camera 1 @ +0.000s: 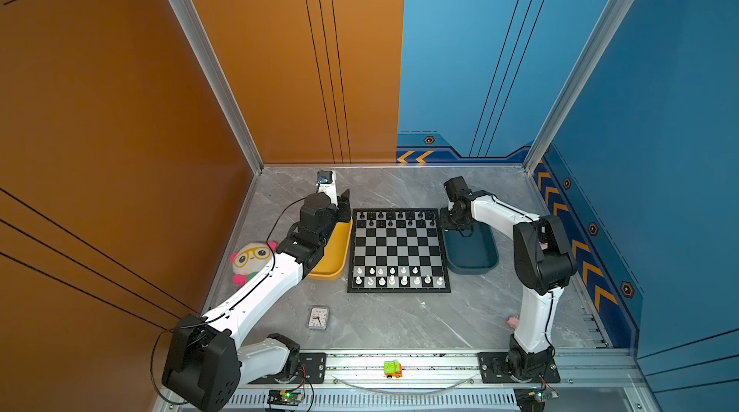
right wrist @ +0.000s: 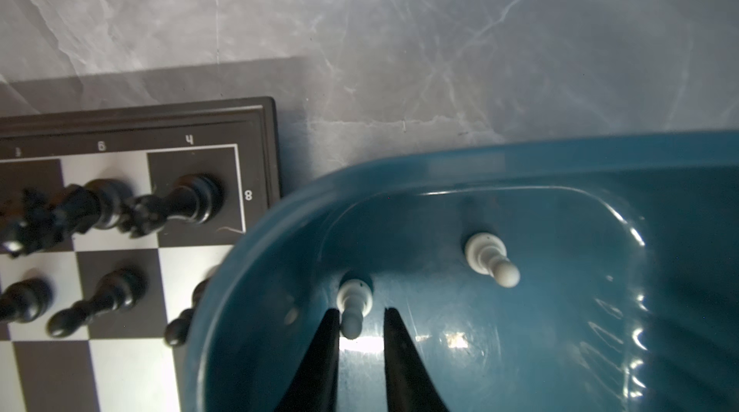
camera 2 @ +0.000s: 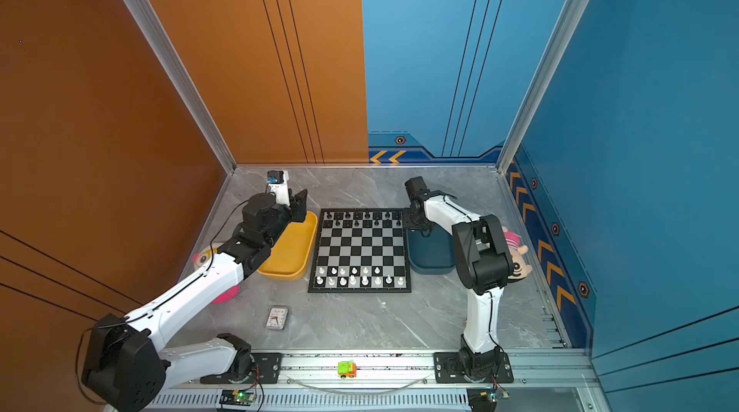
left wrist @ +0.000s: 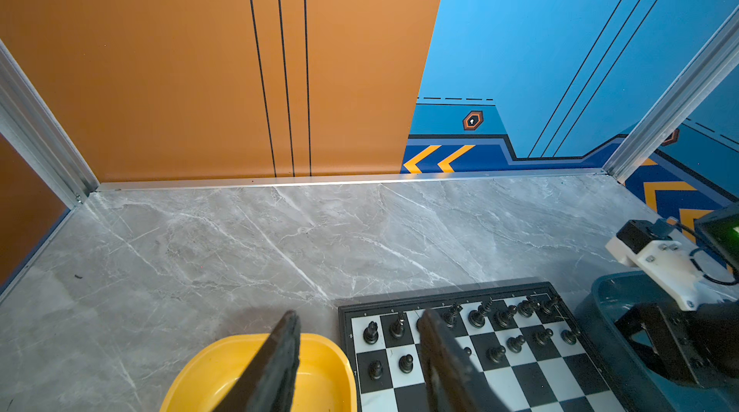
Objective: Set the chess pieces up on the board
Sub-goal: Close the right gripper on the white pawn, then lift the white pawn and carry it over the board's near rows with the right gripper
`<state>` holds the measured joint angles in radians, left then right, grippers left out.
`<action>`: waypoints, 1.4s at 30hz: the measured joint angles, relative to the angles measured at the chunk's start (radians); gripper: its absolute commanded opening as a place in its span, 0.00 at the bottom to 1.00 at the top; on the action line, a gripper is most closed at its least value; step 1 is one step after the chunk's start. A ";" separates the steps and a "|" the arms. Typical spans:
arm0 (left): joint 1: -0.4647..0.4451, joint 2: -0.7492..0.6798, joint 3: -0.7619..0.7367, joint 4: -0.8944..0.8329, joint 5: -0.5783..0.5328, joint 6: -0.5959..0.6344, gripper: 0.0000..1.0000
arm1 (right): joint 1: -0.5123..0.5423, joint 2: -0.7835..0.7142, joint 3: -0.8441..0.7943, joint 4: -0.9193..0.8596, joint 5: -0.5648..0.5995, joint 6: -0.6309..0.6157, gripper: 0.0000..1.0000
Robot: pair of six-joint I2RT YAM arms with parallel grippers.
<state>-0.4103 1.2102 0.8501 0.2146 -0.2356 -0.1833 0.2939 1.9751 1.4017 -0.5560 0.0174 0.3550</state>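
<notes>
1 board, 2 trays, 2 loose wht pawns.

table centre as dial | yellow tray 9 o'clock | plush toy with glasses farther out at 9 | dark teal tray 3 | small clock 8 | pink pig 4 | toy car 6, on front rail

I log: orange wall panels from 9 to 12 o'clock; blue wall panels from 12 to 3, yellow-chevron strip along their foot; aluminium corner posts at 11 and 1; grey marble-veined tabletop; slotted aluminium rail at 6.
</notes>
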 measured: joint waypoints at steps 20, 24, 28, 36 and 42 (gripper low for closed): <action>0.005 0.000 0.000 0.000 0.000 0.000 0.50 | -0.001 0.019 0.001 -0.001 -0.015 0.000 0.07; 0.005 0.000 0.000 0.000 0.000 0.000 0.50 | -0.001 0.019 0.002 -0.003 -0.014 0.000 0.04; 0.006 0.000 0.000 0.000 0.000 0.000 0.50 | -0.001 0.018 0.003 -0.013 -0.014 -0.002 0.02; 0.010 -0.018 -0.002 -0.001 0.000 0.000 0.50 | 0.003 -0.057 -0.014 -0.071 -0.006 -0.024 0.00; 0.012 -0.051 -0.020 -0.001 0.000 0.000 0.50 | 0.036 -0.196 -0.047 -0.109 0.016 -0.026 0.00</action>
<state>-0.3981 1.1587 0.8299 0.2134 -0.2352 -0.1829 0.3298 1.7786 1.3544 -0.6651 0.0338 0.3286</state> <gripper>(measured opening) 0.501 0.094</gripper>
